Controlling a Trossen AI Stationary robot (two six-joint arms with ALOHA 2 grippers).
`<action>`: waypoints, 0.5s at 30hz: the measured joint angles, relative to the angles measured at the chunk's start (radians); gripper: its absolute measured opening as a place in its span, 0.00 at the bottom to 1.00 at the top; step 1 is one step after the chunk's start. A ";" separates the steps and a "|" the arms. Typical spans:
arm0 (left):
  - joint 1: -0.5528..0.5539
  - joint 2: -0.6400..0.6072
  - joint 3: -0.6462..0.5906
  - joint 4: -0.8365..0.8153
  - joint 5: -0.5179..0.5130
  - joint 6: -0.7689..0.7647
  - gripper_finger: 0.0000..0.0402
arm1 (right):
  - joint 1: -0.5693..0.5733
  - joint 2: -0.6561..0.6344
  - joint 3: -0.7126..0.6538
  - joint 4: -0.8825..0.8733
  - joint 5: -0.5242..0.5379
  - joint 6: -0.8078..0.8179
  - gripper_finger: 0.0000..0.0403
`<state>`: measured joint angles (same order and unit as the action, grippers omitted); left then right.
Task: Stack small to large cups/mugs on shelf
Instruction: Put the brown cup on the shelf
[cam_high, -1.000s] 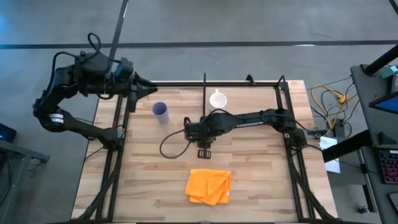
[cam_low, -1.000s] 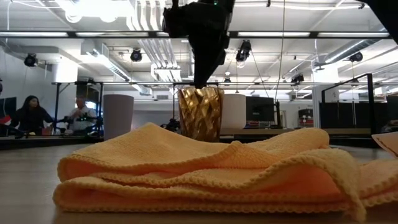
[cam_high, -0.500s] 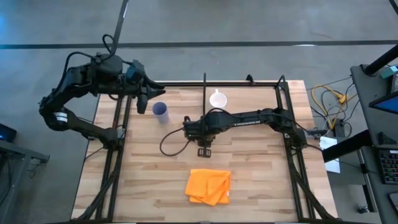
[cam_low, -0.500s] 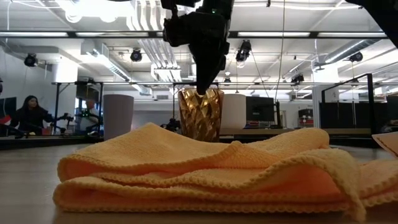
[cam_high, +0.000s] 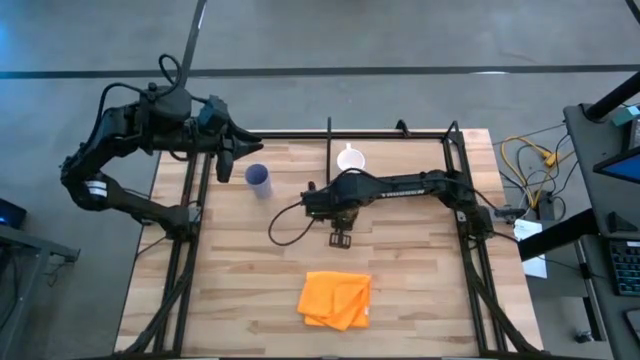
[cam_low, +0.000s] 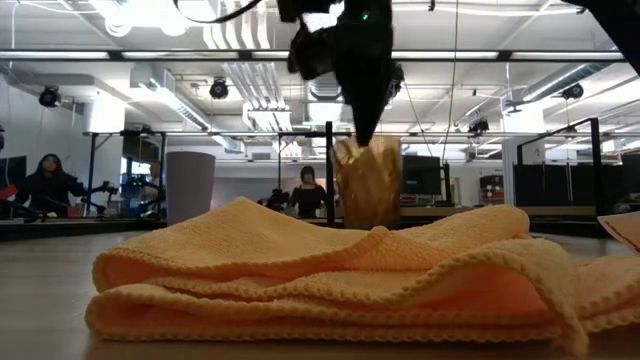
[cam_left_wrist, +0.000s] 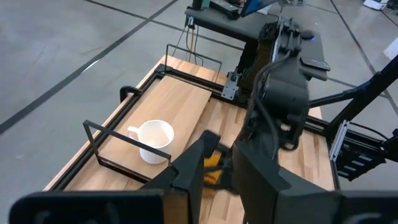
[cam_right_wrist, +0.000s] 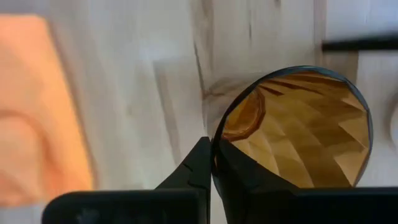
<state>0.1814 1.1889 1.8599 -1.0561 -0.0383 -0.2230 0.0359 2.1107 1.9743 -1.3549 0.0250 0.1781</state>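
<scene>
One camera is looking straight down; another is peering level across the surface (cam_high: 250, 290); both are catching the cloth (cam_high: 336, 299), close in the latter.

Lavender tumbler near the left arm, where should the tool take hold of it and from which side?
Probably the rim, from straight above. The lavender tumbler stands upright on the tabletop with its mouth open upward. It has tall plain walls and no handle, so one finger inside and one outside could pinch the wall. The left tool is still well above its rim.
</scene>
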 joint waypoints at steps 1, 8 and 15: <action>0.000 0.000 0.000 0.001 0.000 0.000 0.18 | 0.001 -0.018 0.000 -0.019 0.002 0.011 0.02; 0.000 0.000 0.000 0.000 -0.001 0.000 0.18 | 0.001 -0.162 -0.003 -0.165 0.089 0.108 0.02; 0.000 0.002 0.000 0.001 -0.001 -0.002 0.18 | -0.062 -0.314 -0.030 -0.218 0.134 0.163 0.02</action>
<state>0.1814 1.1904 1.8602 -1.0554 -0.0391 -0.2253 -0.0265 1.7966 1.9444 -1.5726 0.1595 0.3412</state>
